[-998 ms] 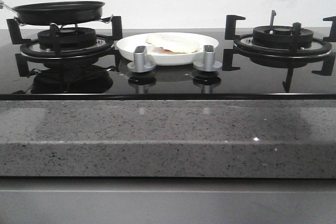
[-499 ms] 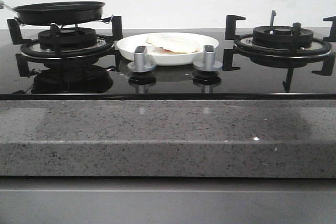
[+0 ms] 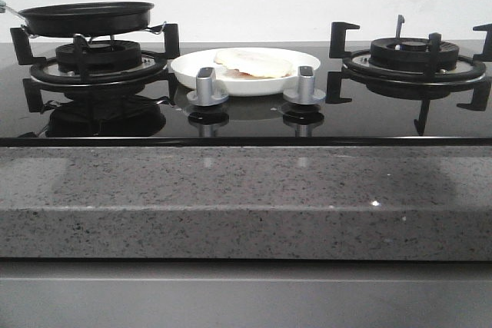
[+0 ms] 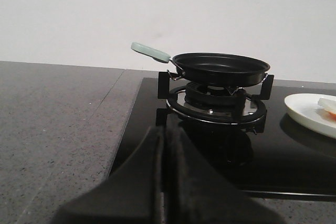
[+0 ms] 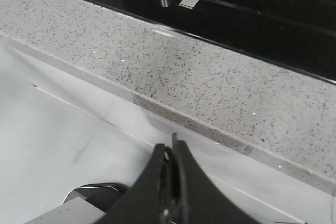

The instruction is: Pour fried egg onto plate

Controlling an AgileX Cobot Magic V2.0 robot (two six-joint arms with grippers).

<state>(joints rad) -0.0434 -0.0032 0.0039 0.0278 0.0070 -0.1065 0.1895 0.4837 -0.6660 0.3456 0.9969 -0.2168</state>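
The fried egg [image 3: 252,63] lies on the white plate [image 3: 188,71] in the middle of the black hob, behind two silver knobs. The plate's edge [image 4: 307,111] and a bit of the egg [image 4: 329,105] also show in the left wrist view. The empty black frying pan [image 3: 86,18] rests on the left burner; its pale green handle [image 4: 150,52] points away from the plate. My left gripper [image 4: 166,129] is shut with nothing in it, low near the hob's front left corner, short of the pan. My right gripper [image 5: 171,148] is shut and empty, out in front of the counter's front edge.
A second burner with black pan supports [image 3: 413,63] stands at the right of the hob. Two silver knobs [image 3: 206,86] [image 3: 305,84] stand in front of the plate. A speckled grey stone counter [image 3: 246,197] runs along the front and left of the hob [image 4: 52,124].
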